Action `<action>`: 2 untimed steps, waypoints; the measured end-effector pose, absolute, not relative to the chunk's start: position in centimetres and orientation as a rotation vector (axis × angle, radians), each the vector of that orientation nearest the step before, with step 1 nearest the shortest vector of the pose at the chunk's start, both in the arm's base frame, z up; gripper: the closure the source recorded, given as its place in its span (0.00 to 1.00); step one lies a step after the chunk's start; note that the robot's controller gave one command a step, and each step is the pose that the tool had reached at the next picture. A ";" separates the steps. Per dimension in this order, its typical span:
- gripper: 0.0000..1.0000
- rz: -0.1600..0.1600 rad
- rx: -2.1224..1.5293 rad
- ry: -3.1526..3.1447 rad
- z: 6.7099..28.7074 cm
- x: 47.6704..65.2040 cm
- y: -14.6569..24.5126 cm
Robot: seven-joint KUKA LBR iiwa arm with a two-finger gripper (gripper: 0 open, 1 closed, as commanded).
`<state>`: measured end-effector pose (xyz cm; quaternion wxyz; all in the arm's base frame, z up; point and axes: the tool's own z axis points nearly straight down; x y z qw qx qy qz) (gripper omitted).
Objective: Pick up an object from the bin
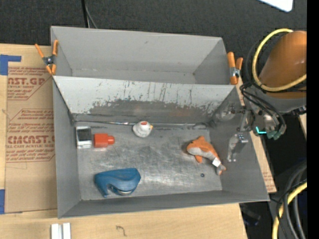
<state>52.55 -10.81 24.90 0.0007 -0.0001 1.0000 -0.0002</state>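
Findings for your review.

1. Bin (149, 59): grey metal, with sloping walls and a scuffed floor. The loose items lie well apart on the floor, not heaped.

2. Gripper (234, 152): you will find it at the right side of the bin, hanging low over the right sloping wall, about midway between the near and far edges. The arm's orange cover (285, 59) and black-and-yellow cables (259, 101) sit behind it, outside the right rim. You cannot make out from this angle how the jaws stand, spread or pressed together.

3. Nearest item: an orange-and-white object of irregular shape (201, 149) lies on the floor at the right. It sits just left of the gripper, with a thin white-and-orange end trailing toward the near right corner. Whether gripper and object touch cannot be judged here; the object rests on the floor.

4. Other items:
   - A blue rounded object (117, 181) lies near the front left.
   - A small block, silver on its left and orange on its right (94, 139), lies at the far left.
   - A small white round piece with an orange spot (142, 129) lies against the far wall, near centre.
   - A tiny dark speck (202, 175) lies just in front of the orange-and-white object.
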 end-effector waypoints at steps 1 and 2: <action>0.00 -0.001 -0.002 3.139 24.9 52.6 -10.8; 0.00 -0.004 0.021 3.127 23.2 53.0 -11.0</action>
